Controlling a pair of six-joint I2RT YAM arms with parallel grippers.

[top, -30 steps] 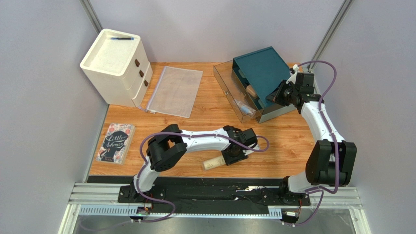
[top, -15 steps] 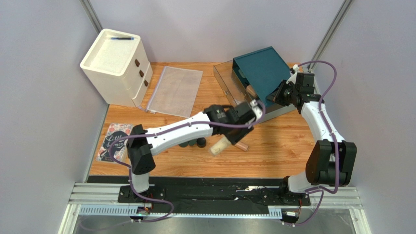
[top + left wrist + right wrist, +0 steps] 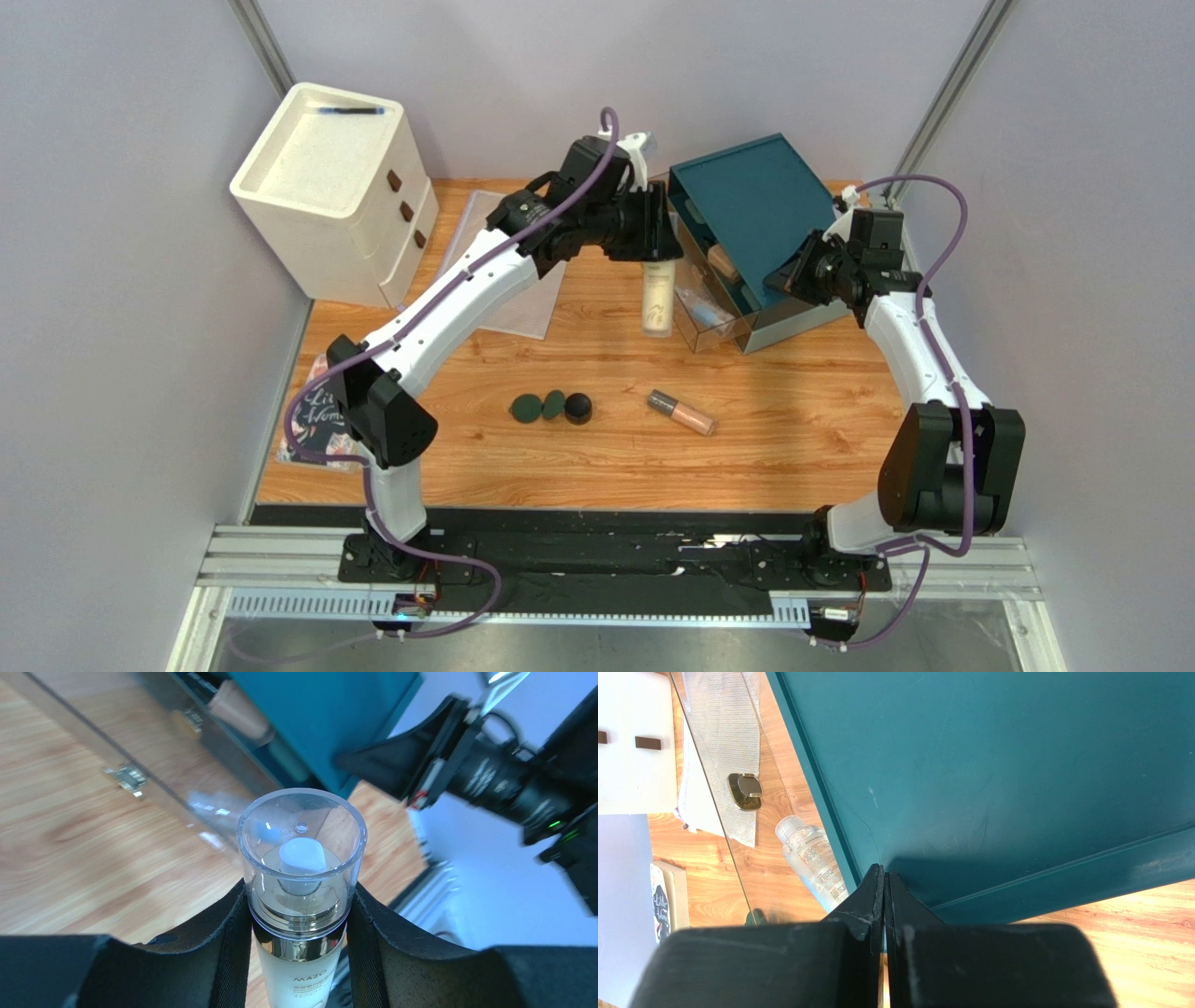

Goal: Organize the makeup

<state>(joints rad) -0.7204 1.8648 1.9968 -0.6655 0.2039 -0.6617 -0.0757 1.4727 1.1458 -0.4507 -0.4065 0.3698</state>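
Note:
My left gripper (image 3: pixel 650 249) is shut on a cream pump bottle (image 3: pixel 654 300) with a clear cap (image 3: pixel 302 840). It holds the bottle in the air just left of the clear case (image 3: pixel 697 319), whose teal lid (image 3: pixel 746 207) stands raised. My right gripper (image 3: pixel 781 277) is shut, its tips (image 3: pixel 884 871) against the lid's edge. A clear bottle (image 3: pixel 810 858) and a tan-capped tube (image 3: pixel 237 712) lie inside the case. On the table lie three dark round puffs (image 3: pixel 528 408) (image 3: pixel 554 401) (image 3: pixel 578 408) and a pinkish tube (image 3: pixel 682 412).
A white drawer unit (image 3: pixel 337 189) with a pen (image 3: pixel 348 108) on top stands at the back left. A clear zip pouch (image 3: pixel 484 273) lies beside it. A book (image 3: pixel 312 420) sits at the left edge, partly behind my left arm's elbow.
My left arm has swung from the table's front middle to the back, carrying the cream bottle up beside the case. The puffs and pinkish tube came into view. The right arm stayed put.

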